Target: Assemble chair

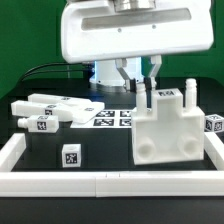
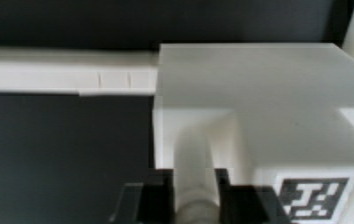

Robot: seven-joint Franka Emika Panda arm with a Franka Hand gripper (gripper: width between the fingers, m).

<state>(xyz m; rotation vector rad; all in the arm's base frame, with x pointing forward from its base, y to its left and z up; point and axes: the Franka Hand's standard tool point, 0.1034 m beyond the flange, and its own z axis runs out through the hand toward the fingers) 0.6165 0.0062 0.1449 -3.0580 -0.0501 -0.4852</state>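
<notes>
Wrist view, hand (image 2: 192,196) pinching peg (image 2: 195,150), fingers (image 2: 145,206) cropped, chair blurred.

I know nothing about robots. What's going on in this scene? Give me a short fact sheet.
Gripper: the gripper is closed around a thin white peg
Peg: upright on top of the large white chair piece
Other peg: a second peg stands upright on the same piece, untouched
Loose parts: long pieces on the exterior view's left; small tagged cube nearer the front
Board: marker board lies flat behind
Border: white rail along the front
</notes>
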